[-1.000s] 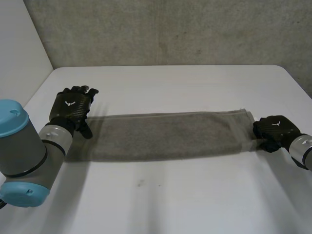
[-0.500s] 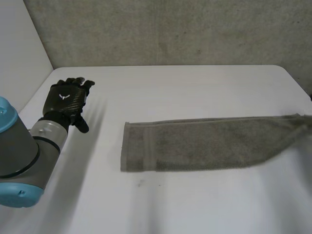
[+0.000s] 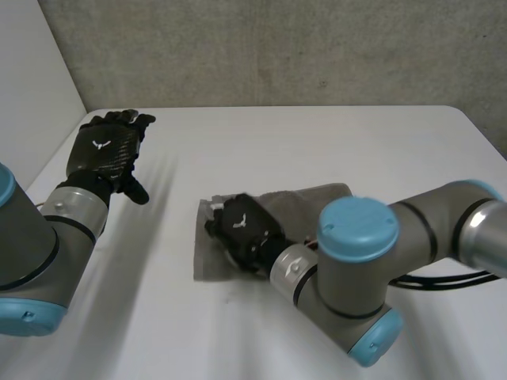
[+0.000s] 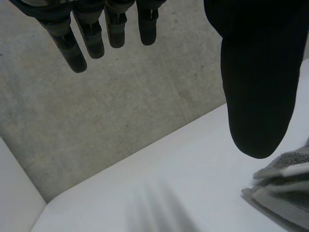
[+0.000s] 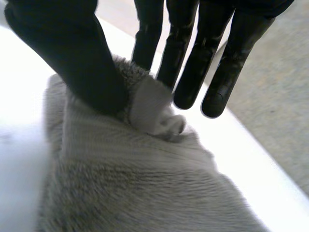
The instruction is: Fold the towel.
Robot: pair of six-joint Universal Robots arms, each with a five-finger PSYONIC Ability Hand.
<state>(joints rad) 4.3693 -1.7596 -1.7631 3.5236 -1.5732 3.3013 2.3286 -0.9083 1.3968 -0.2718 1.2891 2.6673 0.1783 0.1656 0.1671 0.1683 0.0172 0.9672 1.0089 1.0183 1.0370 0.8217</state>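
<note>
Looking down from the head view, you see the grey towel bunched near the middle of the white table, with one part doubled back over the rest. Your right arm reaches across it, and the right hand sits on the towel's end nearest the left arm. In the right wrist view, the thumb presses a gathered fold of towel against the nearest finger, so this hand is pinching the cloth. Its other fingers point straight past the fold.

Your left hand is near the table's far left corner, well apart from the towel. Its fingers are straight and spread, with the thumb held wide and nothing in its hold. The towel's layered edges lie just beyond that thumb's tip.
</note>
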